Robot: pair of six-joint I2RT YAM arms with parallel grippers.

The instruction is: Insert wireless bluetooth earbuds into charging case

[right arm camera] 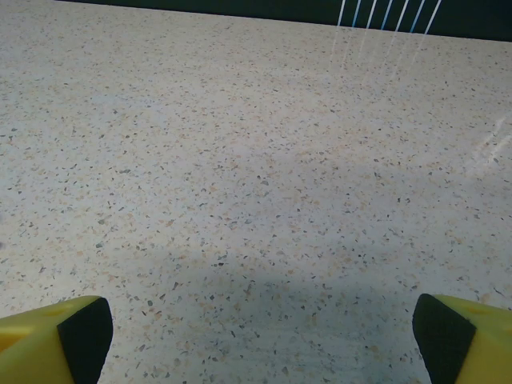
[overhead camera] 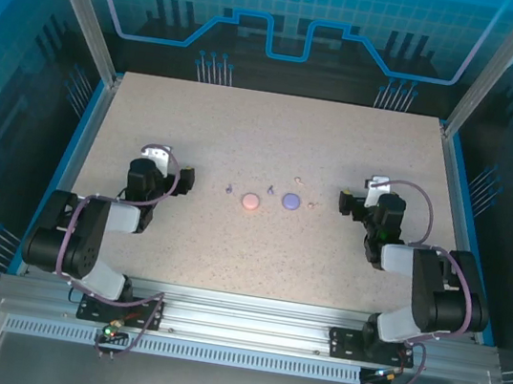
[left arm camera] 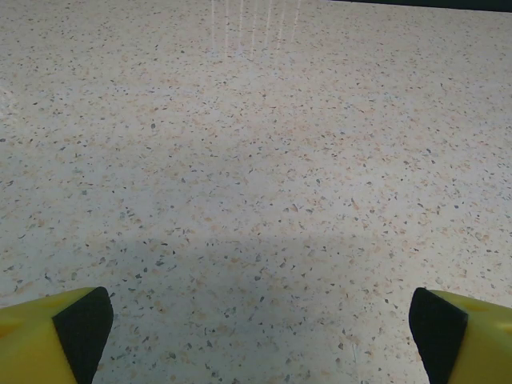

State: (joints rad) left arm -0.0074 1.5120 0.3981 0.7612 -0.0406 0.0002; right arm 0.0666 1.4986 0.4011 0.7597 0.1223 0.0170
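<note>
Two round charging cases lie mid-table in the top view: a pink case (overhead camera: 250, 201) and a purple case (overhead camera: 291, 200). Around them lie tiny earbuds: a dark purple earbud (overhead camera: 229, 188) left of the pink case, another dark one (overhead camera: 270, 189) between the cases, a pale earbud (overhead camera: 298, 180) behind the purple case and another pale one (overhead camera: 313, 203) to its right. My left gripper (overhead camera: 160, 168) (left arm camera: 260, 336) stands open, left of the group, over bare tabletop. My right gripper (overhead camera: 371, 198) (right arm camera: 262, 336) stands open to the right, nothing between its fingers.
The speckled beige table (overhead camera: 274, 137) is bounded by blue rails at left and right and a dark back wall. Both arm bases sit on the metal frame (overhead camera: 237, 324) at the near edge. The yellow, black-padded fingertips (left arm camera: 76, 328) (right arm camera: 80, 328) frame plain tabletop.
</note>
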